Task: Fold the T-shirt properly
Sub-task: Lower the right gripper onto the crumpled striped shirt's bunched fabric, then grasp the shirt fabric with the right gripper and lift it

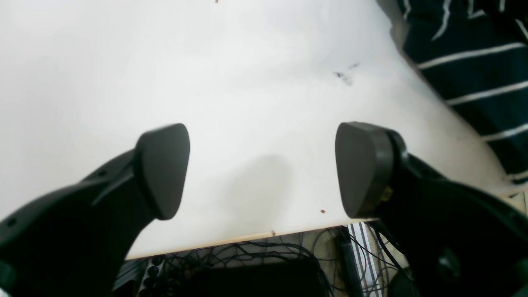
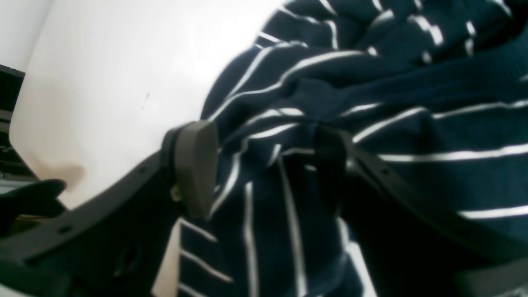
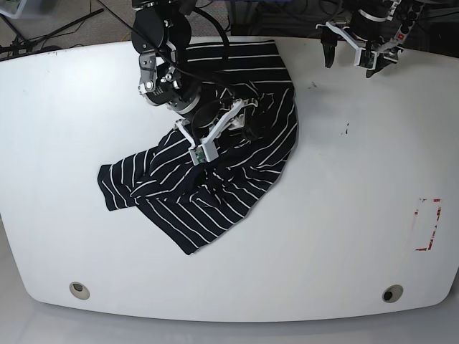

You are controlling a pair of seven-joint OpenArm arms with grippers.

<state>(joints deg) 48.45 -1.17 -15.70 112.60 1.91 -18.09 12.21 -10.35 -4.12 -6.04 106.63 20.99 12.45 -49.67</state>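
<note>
The T-shirt [image 3: 215,193], dark with thin white stripes, lies crumpled left of the middle of the white table [image 3: 344,215]. My right gripper [image 3: 219,132] is above its upper part. In the right wrist view the right gripper [image 2: 264,165] has its fingers apart, with bunched folds of the T-shirt [image 2: 392,82] below them; the jaws are not pressed together. My left gripper [image 3: 351,57] hangs open at the table's far right edge, holding nothing. In the left wrist view the left gripper [image 1: 262,165] is over bare table [image 1: 206,62], and a piece of the T-shirt [image 1: 474,74] shows at top right.
A red outlined rectangle [image 3: 428,224] is marked near the table's right edge. Two round holes [image 3: 79,289] [image 3: 391,294] sit along the front edge. Cables [image 1: 255,264] hang below the table edge under the left gripper. A small dark smudge [image 1: 342,76] marks the tabletop.
</note>
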